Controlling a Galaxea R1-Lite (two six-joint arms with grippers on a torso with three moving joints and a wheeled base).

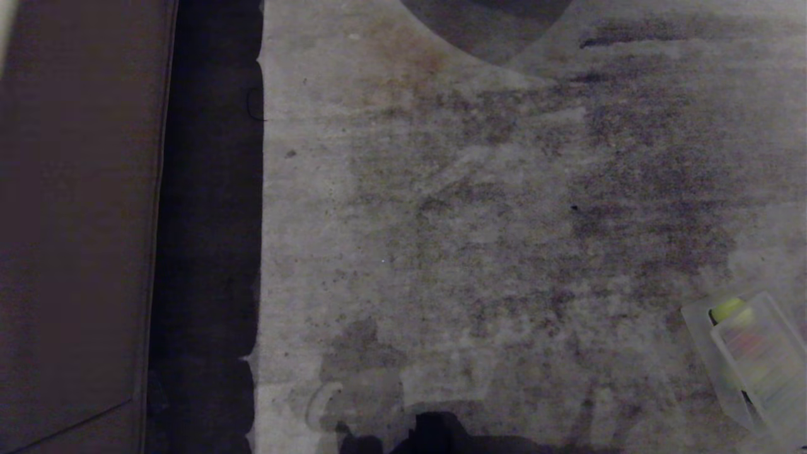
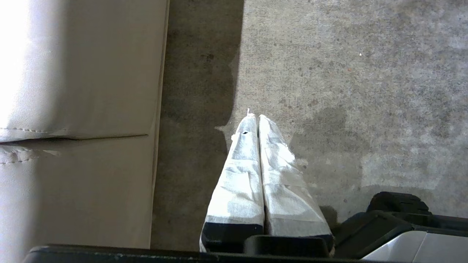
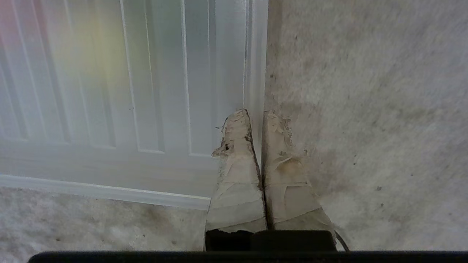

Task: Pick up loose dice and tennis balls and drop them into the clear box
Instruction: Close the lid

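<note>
One clear box [image 1: 753, 362] sits on the stained carpet [image 1: 479, 221] at the head view's lower right, its ribbed lid [image 3: 120, 91] on; a yellow-green tennis ball [image 1: 728, 308] shows inside, with blurred reddish and yellow shapes beneath the lid. The right gripper [image 3: 256, 117] hangs over the lid's corner, fingers pressed together, empty. The left gripper [image 2: 257, 118], also pressed together, hangs above carpet beside a sofa [image 2: 73, 109].

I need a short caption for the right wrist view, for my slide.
Right gripper, fingers shut and empty, poised at the edge of the clear box's ribbed lid on the carpet.
</note>
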